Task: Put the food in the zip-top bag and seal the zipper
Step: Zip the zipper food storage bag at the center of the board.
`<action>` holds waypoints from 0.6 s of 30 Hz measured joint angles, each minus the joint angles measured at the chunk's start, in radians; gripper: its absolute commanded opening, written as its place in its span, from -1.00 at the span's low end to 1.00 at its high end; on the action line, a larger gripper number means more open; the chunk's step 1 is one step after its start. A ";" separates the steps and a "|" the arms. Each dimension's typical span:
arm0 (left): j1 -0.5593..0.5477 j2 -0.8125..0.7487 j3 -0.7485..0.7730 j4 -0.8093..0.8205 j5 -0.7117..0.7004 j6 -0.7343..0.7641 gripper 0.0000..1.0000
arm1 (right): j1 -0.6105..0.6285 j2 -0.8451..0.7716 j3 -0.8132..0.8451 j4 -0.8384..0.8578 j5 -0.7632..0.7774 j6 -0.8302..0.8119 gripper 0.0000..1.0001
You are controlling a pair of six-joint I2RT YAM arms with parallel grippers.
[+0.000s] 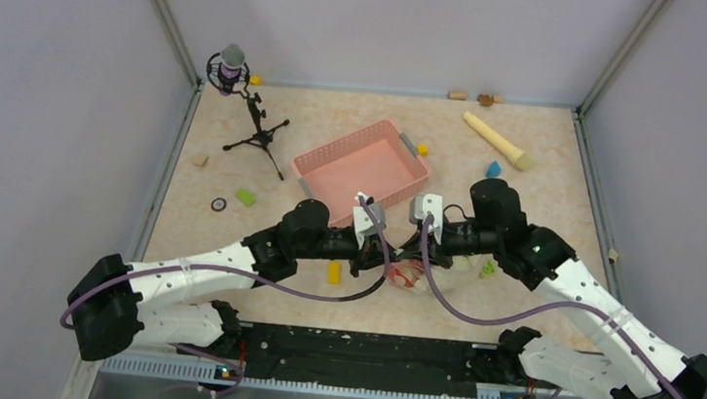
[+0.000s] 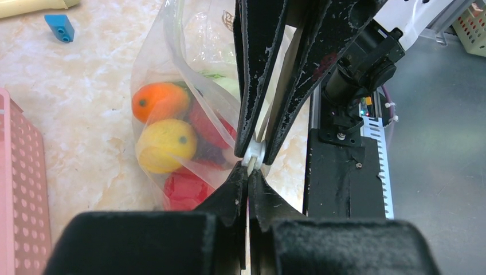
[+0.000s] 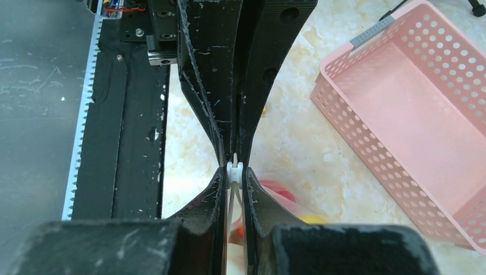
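My left pincer (image 2: 248,179) and right pincer (image 3: 233,182) are both clamped on the zipper (image 2: 253,156), tips touching. The zip-top bag (image 2: 172,69) with toy fruits (image 2: 165,144) lies beside them.

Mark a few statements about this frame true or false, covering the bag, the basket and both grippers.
1. The food is inside the zip-top bag. True.
2. The pink basket holds an apple. False: nothing lies in it.
3. The left gripper and the right gripper both have their fingers shut on the zipper. True.
4. The microphone stand is on the right side. False: it stands at the far left.
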State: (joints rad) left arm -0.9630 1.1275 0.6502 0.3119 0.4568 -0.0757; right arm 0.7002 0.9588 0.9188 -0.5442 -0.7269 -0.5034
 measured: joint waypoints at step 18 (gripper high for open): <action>0.000 -0.153 -0.094 -0.003 -0.126 0.022 -1.00 | 0.013 0.036 0.018 0.035 0.099 0.124 -1.00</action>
State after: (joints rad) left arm -0.9630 0.9745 0.5560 0.3088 0.3309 -0.0536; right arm 0.7132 0.9947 0.9371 -0.5087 -0.6277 -0.3790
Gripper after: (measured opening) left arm 0.010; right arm 0.075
